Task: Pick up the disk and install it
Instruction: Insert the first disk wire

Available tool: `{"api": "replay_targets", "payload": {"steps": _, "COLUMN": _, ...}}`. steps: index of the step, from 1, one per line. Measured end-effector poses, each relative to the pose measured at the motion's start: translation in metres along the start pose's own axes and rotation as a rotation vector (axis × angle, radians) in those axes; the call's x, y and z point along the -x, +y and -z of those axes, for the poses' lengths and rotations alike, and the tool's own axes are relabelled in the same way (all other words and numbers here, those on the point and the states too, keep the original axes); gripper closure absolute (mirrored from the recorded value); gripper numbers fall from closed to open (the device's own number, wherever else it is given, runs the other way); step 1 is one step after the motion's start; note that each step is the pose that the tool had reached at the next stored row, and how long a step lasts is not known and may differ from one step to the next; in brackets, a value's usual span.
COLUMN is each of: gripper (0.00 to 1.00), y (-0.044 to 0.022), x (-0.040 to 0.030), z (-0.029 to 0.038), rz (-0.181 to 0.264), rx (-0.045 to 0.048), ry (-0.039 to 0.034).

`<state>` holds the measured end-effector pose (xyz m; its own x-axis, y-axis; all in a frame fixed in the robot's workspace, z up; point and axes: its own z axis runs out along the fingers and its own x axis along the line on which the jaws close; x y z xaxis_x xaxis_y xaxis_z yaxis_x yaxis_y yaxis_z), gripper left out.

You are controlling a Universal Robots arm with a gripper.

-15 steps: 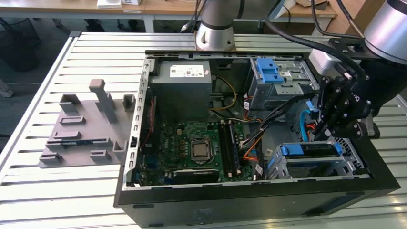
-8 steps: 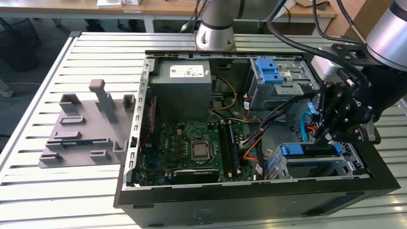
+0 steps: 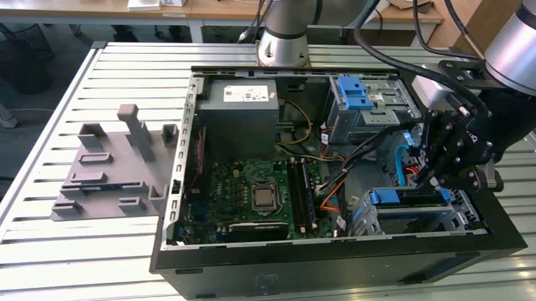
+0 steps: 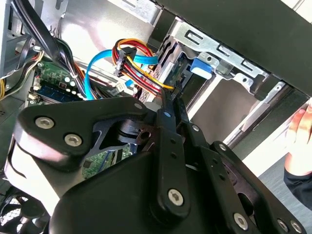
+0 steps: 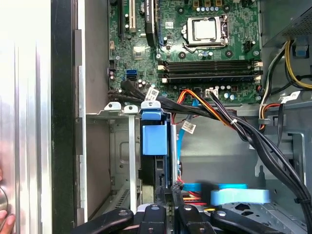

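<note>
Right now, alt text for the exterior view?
A black gripper on a robot arm reaches into an open computer case above a blue-railed drive bay at the exterior view's right; motherboard and grey power supply lie exposed.

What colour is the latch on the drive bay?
Blue; the latch on the drive bay shows best in the first wrist view.

Even, bright room light falls on my work from above in the exterior view; the ribbed silver metal table (image 3: 50, 251) shines pale and the open black computer case (image 3: 335, 263) keeps soft shadow in its depths. In the first wrist view the table strip (image 5: 24, 97) beside the case burns out to white glare, while the green motherboard (image 5: 195, 48) stays crisp. In the second wrist view my own black gripper linkage (image 4: 165, 161) looms close and soft-edged, with bright glare on the grey metal drive cage (image 4: 214, 53).
</note>
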<state>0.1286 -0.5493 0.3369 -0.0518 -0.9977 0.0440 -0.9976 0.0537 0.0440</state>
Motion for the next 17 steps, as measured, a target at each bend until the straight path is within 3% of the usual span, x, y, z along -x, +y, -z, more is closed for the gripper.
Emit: {"api": "replay_targets", "payload": {"steps": 17, "gripper": 0.84, "y": -0.0042, "x": -0.0032, "z": -0.0033, "rz": 0.000, "rx": 0.0035, "ry": 0.0004}}
